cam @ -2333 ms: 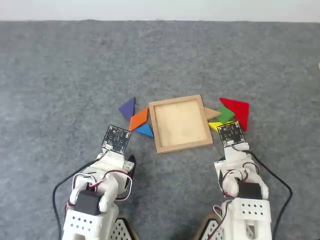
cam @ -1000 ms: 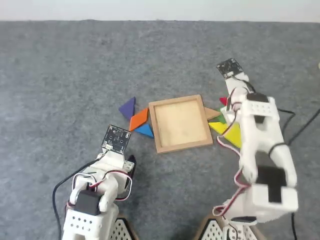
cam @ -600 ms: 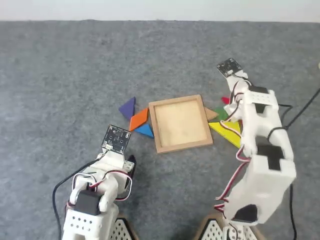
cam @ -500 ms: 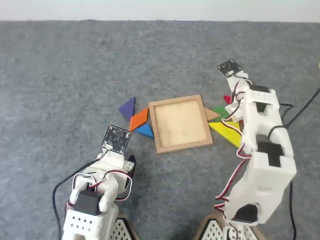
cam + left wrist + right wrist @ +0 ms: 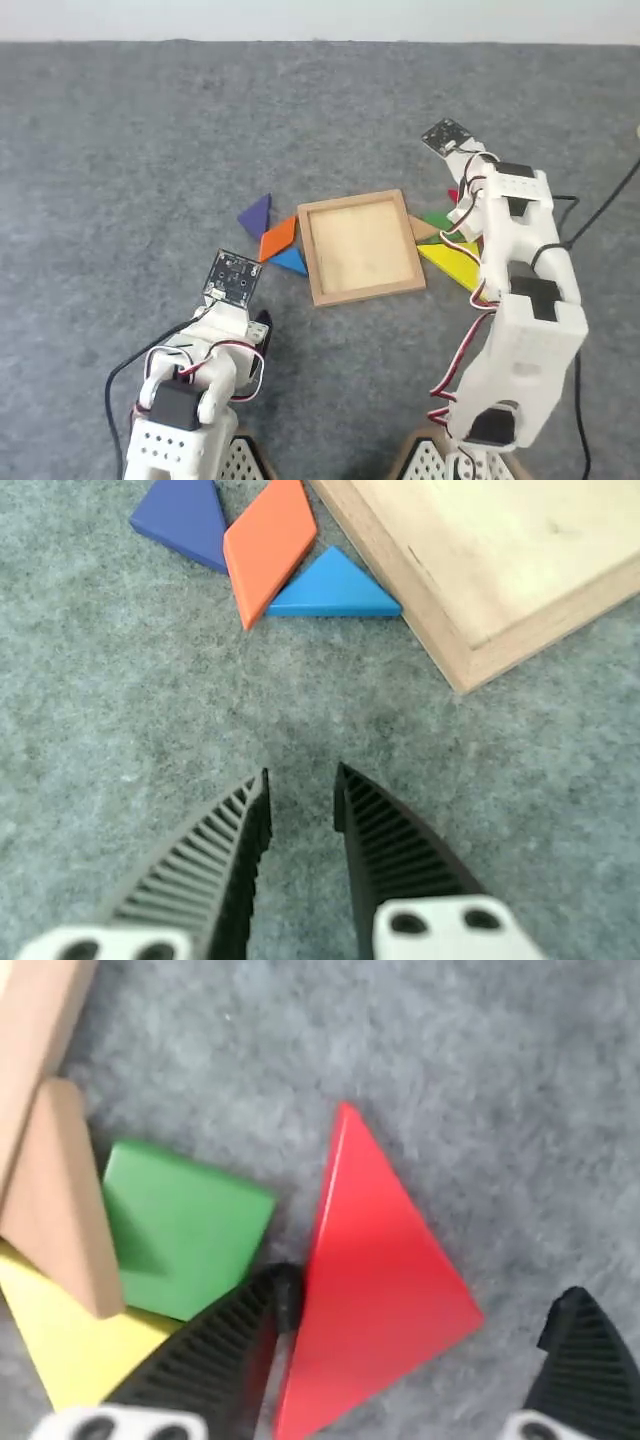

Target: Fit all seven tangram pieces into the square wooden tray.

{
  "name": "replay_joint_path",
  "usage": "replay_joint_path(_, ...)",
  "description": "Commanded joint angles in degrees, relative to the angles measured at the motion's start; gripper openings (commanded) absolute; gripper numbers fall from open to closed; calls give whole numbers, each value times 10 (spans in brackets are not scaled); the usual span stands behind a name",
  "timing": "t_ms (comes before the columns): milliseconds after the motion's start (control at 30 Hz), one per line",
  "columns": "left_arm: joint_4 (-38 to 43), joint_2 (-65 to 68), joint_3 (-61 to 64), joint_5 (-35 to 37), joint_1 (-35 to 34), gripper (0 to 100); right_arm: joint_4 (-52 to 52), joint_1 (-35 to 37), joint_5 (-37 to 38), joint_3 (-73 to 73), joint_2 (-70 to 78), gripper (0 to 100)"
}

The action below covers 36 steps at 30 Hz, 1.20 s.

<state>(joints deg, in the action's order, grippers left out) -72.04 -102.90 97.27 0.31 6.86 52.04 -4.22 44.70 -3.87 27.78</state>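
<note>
The square wooden tray [image 5: 360, 247] lies in the middle with nothing in it. On its left are a purple triangle [image 5: 257, 212], an orange parallelogram [image 5: 279, 238] and a blue triangle [image 5: 291, 261]. On its right are a red triangle [image 5: 375, 1280], a green square [image 5: 180, 1240], a tan triangle [image 5: 60, 1200] and a yellow triangle [image 5: 455, 263]. My right gripper [image 5: 430, 1295] is open wide just above the red triangle, one finger on each side of it. My left gripper [image 5: 300, 775] hangs slightly open over bare carpet, short of the blue triangle [image 5: 335, 588].
Grey carpet covers the whole table. The right arm [image 5: 515, 260] stretches over the right-hand pieces and hides part of them in the high view. The left arm [image 5: 200, 370] is folded back near the front edge. A pale wall edge runs along the far side.
The right arm has risen from its folded pose and reached out over the pieces right of the tray, its wrist drifting a little left at the end. The left arm has stayed still.
</note>
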Motion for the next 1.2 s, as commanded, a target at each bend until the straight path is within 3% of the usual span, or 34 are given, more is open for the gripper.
replay_joint_path(0,-3,-12,-8,5,-2,100,2,5,-25,20,3,381)
replay_joint_path(200,-3,-12,-8,5,-2,100,78,0,-41,53,7,275)
replay_joint_path(600,-3,-12,-8,5,-2,100,102,11,-51,55,7,299)
replay_joint_path(800,-3,-12,-8,5,-2,100,102,-10,-129,57,1,298)
replay_joint_path(1033,-3,-12,-8,5,-2,100,102,-29,-168,57,0,178)
replay_joint_path(1167,-3,-12,-8,5,-2,100,98,-23,-166,58,1,182)
